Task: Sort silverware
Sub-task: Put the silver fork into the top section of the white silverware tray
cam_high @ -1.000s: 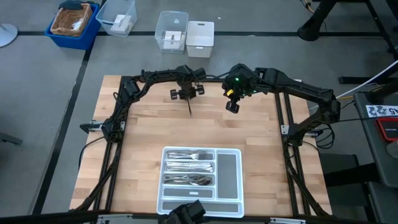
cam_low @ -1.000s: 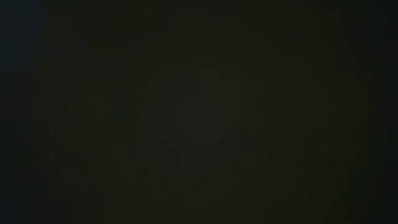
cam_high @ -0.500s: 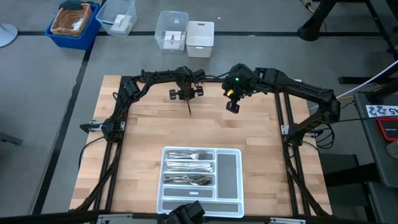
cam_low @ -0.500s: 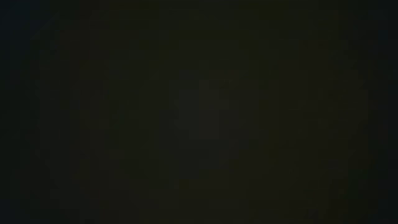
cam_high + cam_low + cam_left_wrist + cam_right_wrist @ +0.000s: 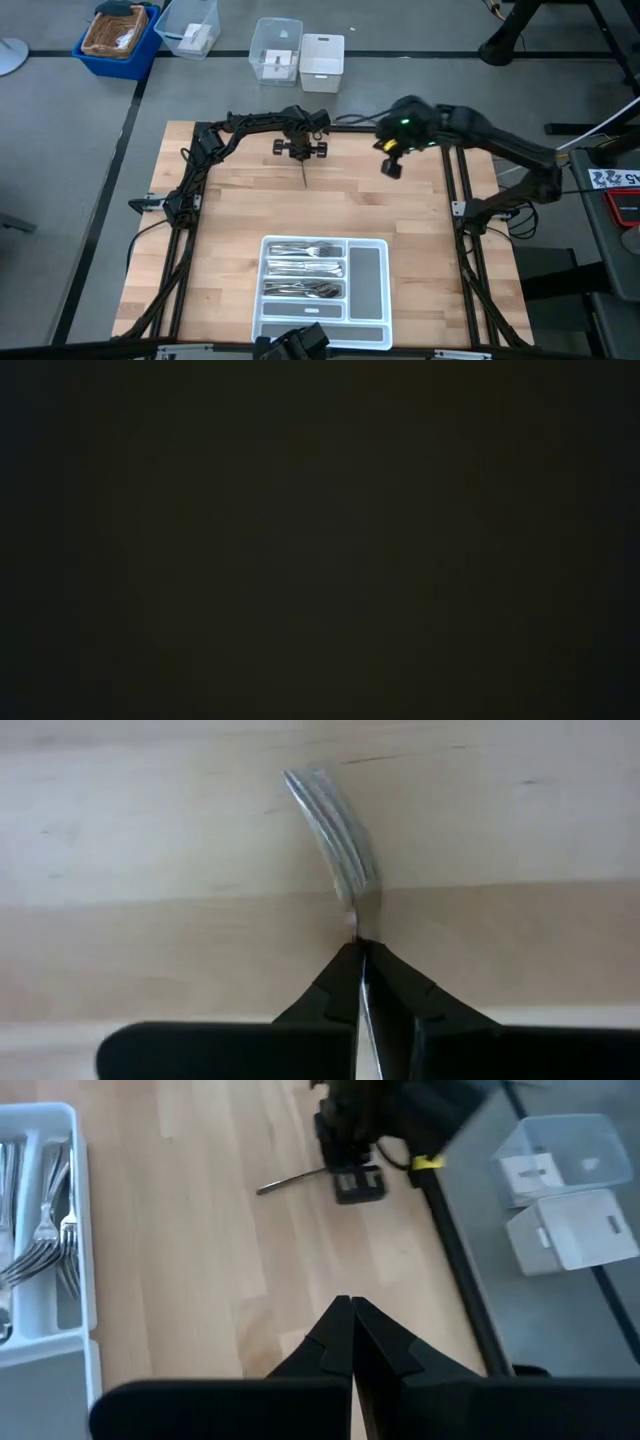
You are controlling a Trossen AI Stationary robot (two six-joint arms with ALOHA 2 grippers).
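Note:
A silver fork (image 5: 335, 835) lies on the wooden table near its far edge. Its handle (image 5: 304, 176) points toward the near side. My left gripper (image 5: 302, 150) stands over it, pointing down, shut on it. My right gripper (image 5: 392, 166) hangs shut and empty above the table's far right part, to the right of the fork. The white tray (image 5: 325, 240) sits at the near middle, with more silverware (image 5: 305, 268) in its three left compartments. The low view is dark. My left gripper pinches the fork between its two fingers at the neck (image 5: 361, 932), just behind the tines. The fingers come from above, pointing down, one on each side of the slim shaft. The handle (image 5: 292, 1180) sticks out toward the near side, and the fork lies on the table.
Bare wood lies between the fork and the tray. The tray's long right compartment (image 5: 368, 275) and near compartment are unfilled. Beyond the far edge stand a blue bin (image 5: 118, 35), clear boxes (image 5: 277, 50) and a white box (image 5: 322, 62).
My right gripper has gone up and toward the table's right edge, staying shut. My left gripper has stayed over the fork and rolled its wrist a little. The fork has kept its place.

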